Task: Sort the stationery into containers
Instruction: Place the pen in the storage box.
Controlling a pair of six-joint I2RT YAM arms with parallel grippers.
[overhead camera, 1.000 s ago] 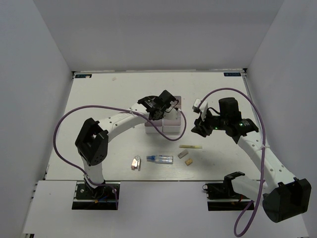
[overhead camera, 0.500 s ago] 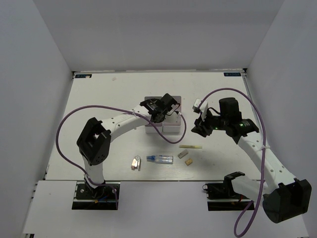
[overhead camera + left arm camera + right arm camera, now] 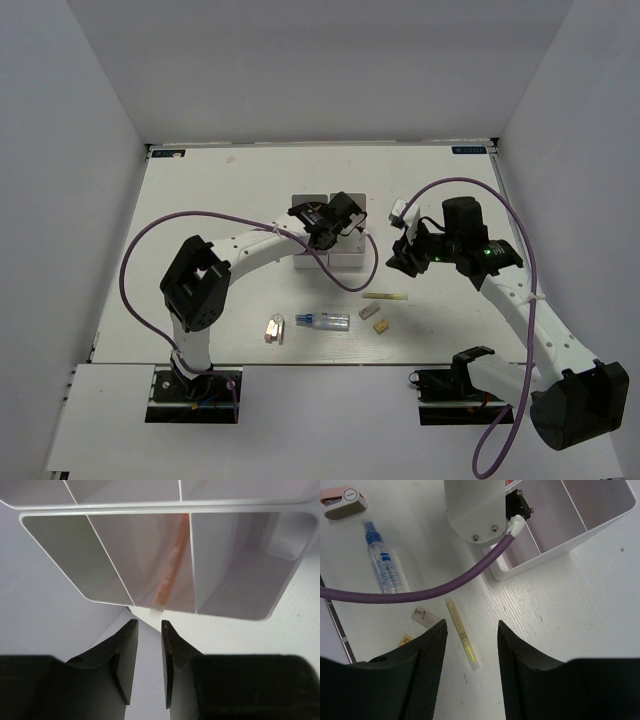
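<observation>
Two white three-compartment containers [image 3: 347, 262] stand side by side mid-table. In the left wrist view a pink stick [image 3: 171, 567] lies in the middle compartment of the nearer container [image 3: 240, 575]. The second container [image 3: 125, 490] is behind it. My left gripper [image 3: 325, 222] hovers over them, its fingers [image 3: 125, 650] a little apart and empty. My right gripper [image 3: 404, 257] is open and empty above a yellow stick [image 3: 462, 635], which also shows in the top view [image 3: 385, 296].
On the table near the front lie a silver-blue tube [image 3: 323, 320], a pink-and-white stapler [image 3: 272, 328], a grey eraser [image 3: 366, 312] and a yellow eraser [image 3: 380, 325]. The left arm's wrist and purple cable [image 3: 420, 592] cross the right wrist view.
My left gripper has opened a little over the containers. The right arm and the loose items have not moved.
</observation>
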